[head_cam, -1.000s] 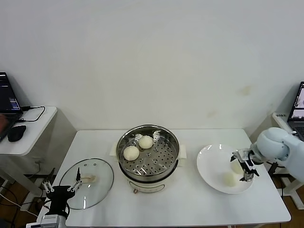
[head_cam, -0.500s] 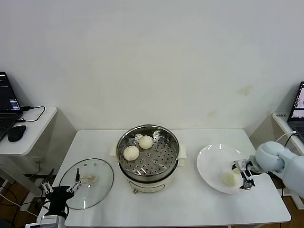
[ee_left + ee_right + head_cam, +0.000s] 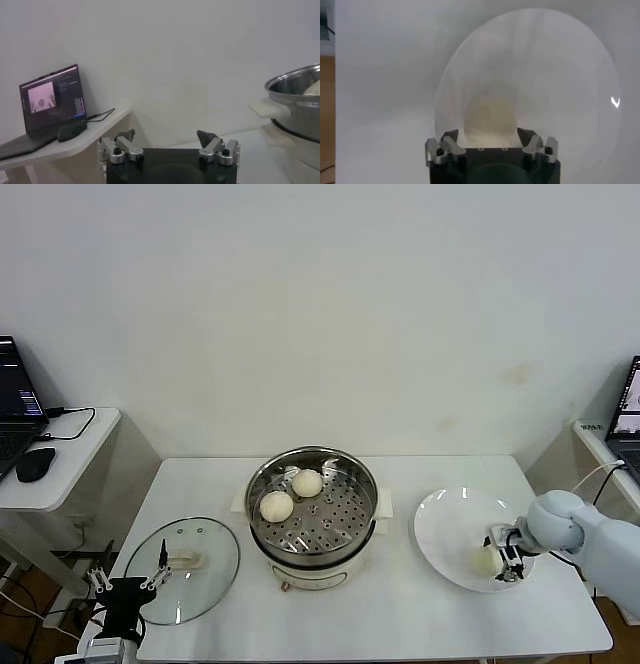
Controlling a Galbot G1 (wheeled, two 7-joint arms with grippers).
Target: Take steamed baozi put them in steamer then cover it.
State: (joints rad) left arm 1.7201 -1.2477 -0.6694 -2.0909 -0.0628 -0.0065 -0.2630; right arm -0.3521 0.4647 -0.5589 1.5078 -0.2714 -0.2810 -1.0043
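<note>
Jaws of right gripper (image 3: 503, 562) are set around one steamed baozi (image 3: 485, 560) on white plate (image 3: 445, 529); firm contact cannot be told. Left gripper (image 3: 128, 582) is parked with jaws spread by cover (image 3: 205, 559). Two buns (image 3: 277, 506) are seen in steamer (image 3: 312, 514).

I see a shiny silver steamer (image 3: 313, 512) with a dotted perforated tray on a white tabletop (image 3: 400, 614). Inside it sit two cream-white baozi (image 3: 277, 506). Right of the steamer, the white plate (image 3: 450, 529) carries what looks like a pale cream bun (image 3: 487, 117), though it's blurry. Left of the steamer, the clear lid (image 3: 183, 569) has a cream handle.
</note>
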